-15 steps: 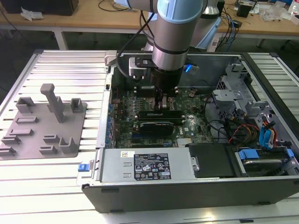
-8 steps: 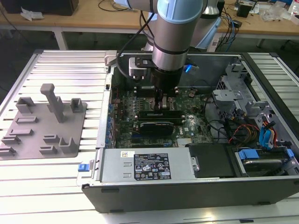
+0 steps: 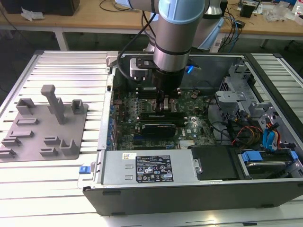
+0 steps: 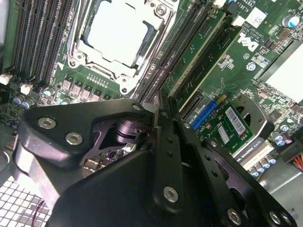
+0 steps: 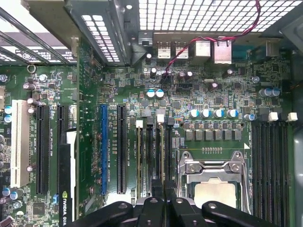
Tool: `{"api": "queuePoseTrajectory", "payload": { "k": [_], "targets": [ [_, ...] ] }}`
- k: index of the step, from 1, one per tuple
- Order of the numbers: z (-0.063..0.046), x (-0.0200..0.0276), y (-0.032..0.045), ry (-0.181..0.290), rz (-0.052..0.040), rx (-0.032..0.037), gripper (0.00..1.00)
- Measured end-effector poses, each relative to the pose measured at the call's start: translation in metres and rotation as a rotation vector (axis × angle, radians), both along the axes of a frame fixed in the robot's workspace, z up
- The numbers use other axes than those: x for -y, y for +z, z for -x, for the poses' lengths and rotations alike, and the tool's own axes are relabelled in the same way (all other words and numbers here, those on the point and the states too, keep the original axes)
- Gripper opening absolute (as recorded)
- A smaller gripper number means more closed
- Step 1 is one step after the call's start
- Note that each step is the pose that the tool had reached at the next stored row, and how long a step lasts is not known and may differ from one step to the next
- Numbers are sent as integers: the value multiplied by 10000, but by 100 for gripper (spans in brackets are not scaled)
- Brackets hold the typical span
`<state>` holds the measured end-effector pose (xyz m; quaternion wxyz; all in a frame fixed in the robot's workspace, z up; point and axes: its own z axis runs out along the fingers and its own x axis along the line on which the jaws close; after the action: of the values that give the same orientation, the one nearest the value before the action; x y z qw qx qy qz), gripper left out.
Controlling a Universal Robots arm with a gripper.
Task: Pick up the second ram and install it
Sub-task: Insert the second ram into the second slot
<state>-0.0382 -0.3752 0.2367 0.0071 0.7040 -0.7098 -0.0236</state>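
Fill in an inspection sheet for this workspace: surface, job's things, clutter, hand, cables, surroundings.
Surface: a slatted metal table carries an open computer case with its motherboard exposed.
Job's things: the second ram is probably the green stick standing in a slot beside the CPU socket, with one end at the hand's tip.
Clutter: a grey holder tray lies on the table, at the exterior view's left of the case.
Hand: the hand sits low over the memory slots, next to the socket.
Cables: red and orange wires run inside the case at the exterior view's right, and a thin red pair crosses the board.
Surroundings: workbenches stand behind the table.
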Motion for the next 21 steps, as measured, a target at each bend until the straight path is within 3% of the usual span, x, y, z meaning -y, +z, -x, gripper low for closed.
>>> {"api": "queuePoseTrajectory", "payload": {
  "k": [16,21],
  "targets": [
    [-5,0,-18,-46,1,0,10],
    [-5,0,-62,-46,-1,0,10]
  ]
}}
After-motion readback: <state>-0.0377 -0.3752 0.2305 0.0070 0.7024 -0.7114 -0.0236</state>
